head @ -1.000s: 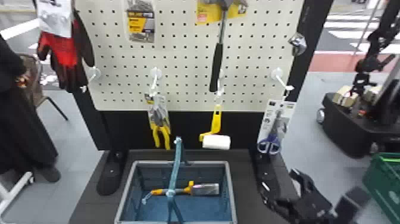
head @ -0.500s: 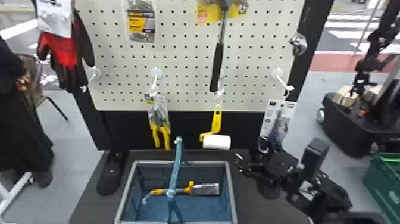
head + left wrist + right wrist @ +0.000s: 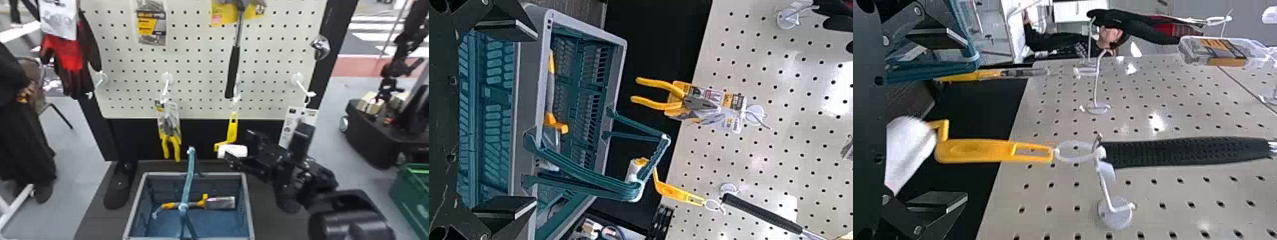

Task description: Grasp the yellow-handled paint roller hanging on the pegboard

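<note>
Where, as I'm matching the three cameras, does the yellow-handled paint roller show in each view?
Head view: paint roller hangs at the pegboard's lower edge, above the basket.
Left wrist view: paint roller just past the basket's raised handle.
Right wrist view: paint roller close up, against the pegboard.
Shared landmark: the black hammer handle by the roller's hook.

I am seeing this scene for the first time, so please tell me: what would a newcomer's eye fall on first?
The yellow-handled paint roller hangs from a hook low in the middle of the pegboard, and the black right gripper is at its white roll, jaws open on either side. Below, a grey basket with a teal handle holds a scraper.
</note>
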